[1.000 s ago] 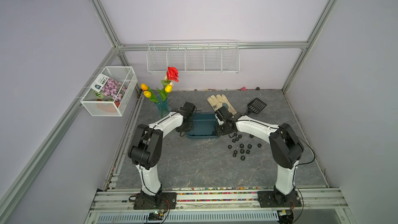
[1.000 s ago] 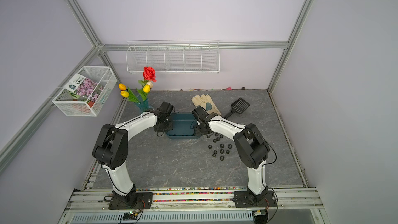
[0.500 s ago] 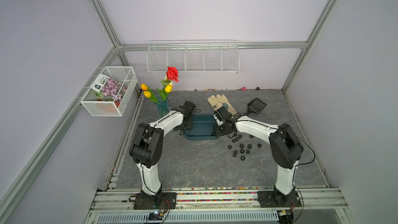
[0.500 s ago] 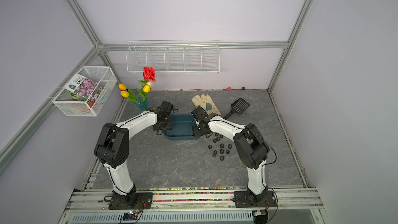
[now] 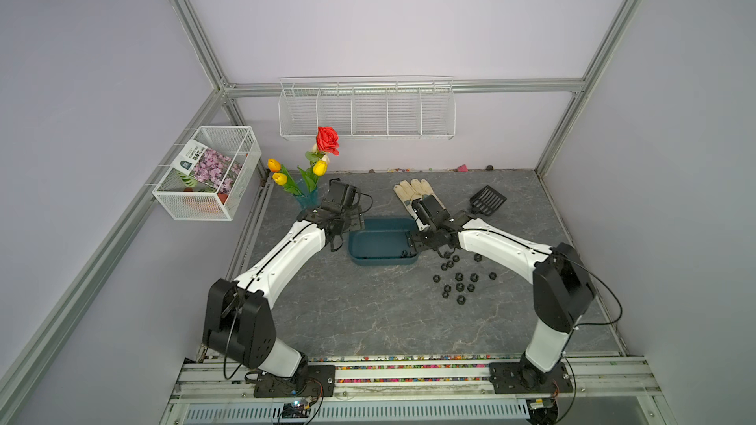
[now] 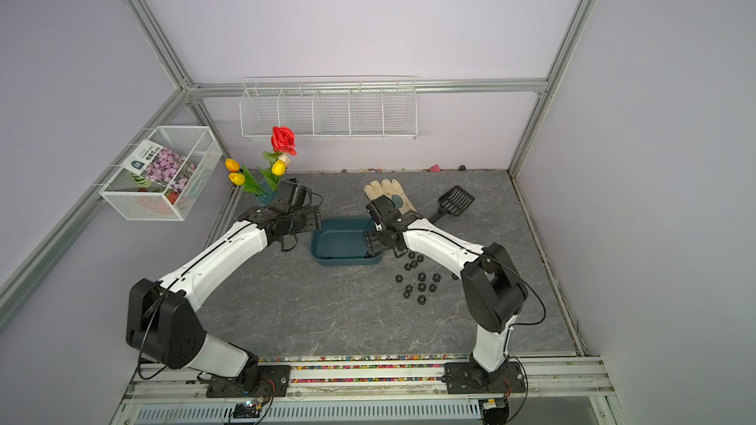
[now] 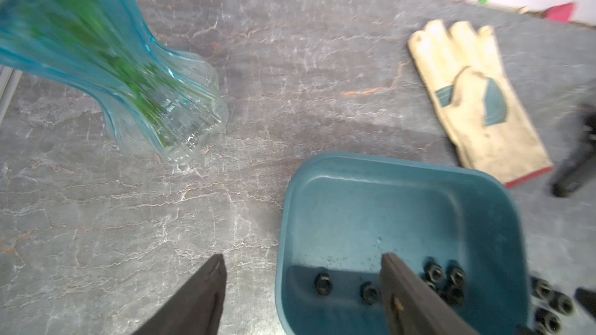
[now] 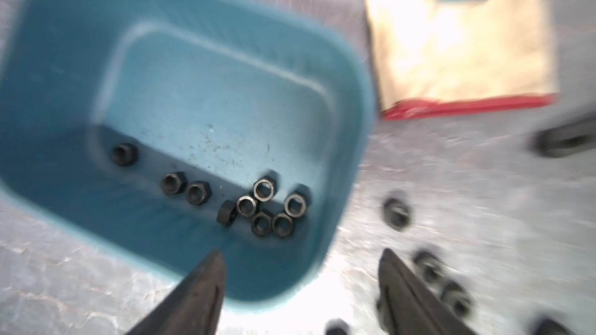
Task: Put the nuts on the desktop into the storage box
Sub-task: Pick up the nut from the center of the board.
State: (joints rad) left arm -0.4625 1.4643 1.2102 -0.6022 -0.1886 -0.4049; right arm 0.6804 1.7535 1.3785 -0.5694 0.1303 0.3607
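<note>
Right gripper (image 8: 300,252) is open and empty, with 1 tip over the box and 1 over the stone outside it. Same for the left gripper (image 7: 301,256): jaws apart, nothing held, straddling the opposite end wall.

Loose nuts (image 5: 458,280) lie scattered on the desktop (image 5: 368,320), just off the right-arm end of the storage box (image 5: 380,262). From the right tool they sit toward the robot's base and out to its right. About 9 more (image 8: 264,204) are already inside, most bunched at that same end.

The box's long axis runs side to side between the 2 arms. Your right arm is clearly nearer the pile. The left has the whole box in its way.

Glove (image 5: 409,192) and scoop (image 5: 489,200) lie behind the box, the vase (image 7: 129,75) near the left tool.

Both wrist views are smeared. The right forearm covers the nuts nearest the box corner, so the loose count is rough, about 13.
</note>
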